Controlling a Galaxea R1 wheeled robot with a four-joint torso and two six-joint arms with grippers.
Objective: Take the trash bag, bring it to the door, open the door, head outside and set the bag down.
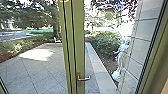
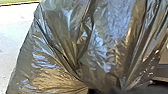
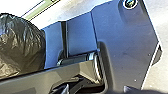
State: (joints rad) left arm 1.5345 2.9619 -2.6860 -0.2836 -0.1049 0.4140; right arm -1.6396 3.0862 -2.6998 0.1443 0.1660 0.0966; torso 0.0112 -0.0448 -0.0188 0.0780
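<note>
1. Green, and plenty of it: the upright door post [image 1: 72, 45] stands right in front of the robot, and that's our landmark.
2. On the post sits a metal lever handle [image 1: 83, 78], its bar reaching out to the post's right.
3. Left of the post, here's the paved terrace [image 1: 37, 72], a bright patch of sun lying on it, with trees [image 1: 30, 15] beyond.
4. Just left of the post, farther back, there's a small white chair-like thing [image 1: 57, 40].
5. Over to the post's right: a pale ledge [image 1: 98, 68], a bushy shrub [image 1: 105, 43] and a tiled wall [image 1: 147, 30]; the white upright shape [image 1: 122, 57] by that wall is too blurred to name.
6. And the trash bag [image 2: 100, 50]! Shiny dark plastic, creased and gathered, close up at the left wrist; the right wrist view has it beside the robot's dark base plate [image 3: 125, 45]. How far it is from the post, I can't tell.
7. Left end effector: spread or pinching the bag, can't tell. Right end effector: spread or pressed together, can't tell either.
</note>
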